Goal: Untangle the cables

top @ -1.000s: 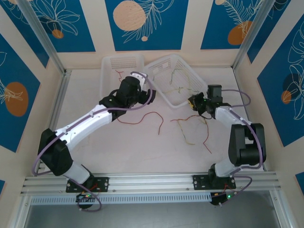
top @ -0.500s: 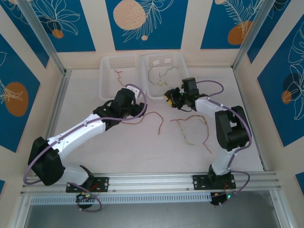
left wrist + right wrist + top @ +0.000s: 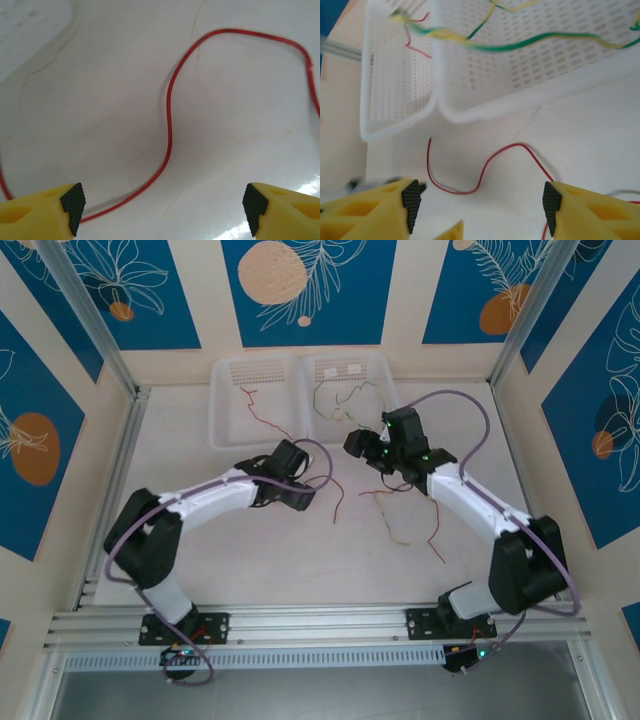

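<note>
The left gripper (image 3: 162,210) hangs low over the white table (image 3: 230,550) near its middle, its yellow fingers with black pads (image 3: 73,200) spread wide and holding nothing. A red cable (image 3: 169,130) snakes across the table surface between them, running up from beside the left pad in a long S-curve. The right gripper (image 3: 481,206) is just in front of the two white baskets at the far edge, jaws likewise wide apart and empty, with the same red cable curving on the table ahead of its fingers. The right basket (image 3: 378,368) holds green and yellow cables (image 3: 345,395), which appear blurred in the right wrist view and seem to hang above the basket floor. A thin red wire (image 3: 262,410) lies in the left basket (image 3: 228,375) and reaches toward its near right corner. On the table to the right of centre, near the right arm's forearm, lies a loose knot of yellow, orange and red cables (image 3: 400,508), close to the right gripper
</note>
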Robot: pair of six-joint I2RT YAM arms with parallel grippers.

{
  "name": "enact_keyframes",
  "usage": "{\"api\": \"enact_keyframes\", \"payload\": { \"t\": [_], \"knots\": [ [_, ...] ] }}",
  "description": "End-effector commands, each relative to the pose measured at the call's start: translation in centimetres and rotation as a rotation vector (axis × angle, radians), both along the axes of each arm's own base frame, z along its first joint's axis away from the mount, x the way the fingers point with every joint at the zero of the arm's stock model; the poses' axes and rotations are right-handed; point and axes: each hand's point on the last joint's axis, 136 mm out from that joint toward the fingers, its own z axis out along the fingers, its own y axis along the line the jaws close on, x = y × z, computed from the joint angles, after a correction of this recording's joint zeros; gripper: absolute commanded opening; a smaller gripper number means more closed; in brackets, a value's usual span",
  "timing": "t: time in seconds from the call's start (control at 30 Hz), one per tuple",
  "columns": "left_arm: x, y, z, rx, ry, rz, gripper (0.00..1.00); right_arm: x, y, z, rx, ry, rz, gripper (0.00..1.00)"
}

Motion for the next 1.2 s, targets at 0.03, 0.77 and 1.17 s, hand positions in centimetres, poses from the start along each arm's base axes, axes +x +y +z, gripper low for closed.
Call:
{"api": "enact_keyframes", "payload": {
  "t": [0.03, 0.77, 1.17],
  "knots": [
    [1.0, -1.1, -2.2, 0.078, 0.049, -0.055, 0.86, -1.1, -1.7, 0.5, -0.1, -0.174, 0.022, 0.7],
    [-3.1, 0.2, -5.5, -0.02, 0.326, 0.102, 0.0, -8.3, -6.5, 10.4, -0.164, -0.701, -0.098, 0.69],
    [1.3, 1.0, 9.3, -0.242, 0.014, 0.166, 0.0, -8.2, -6.6, 10.1, -0.145, -0.697, -0.118, 0.69]
  ]
}}
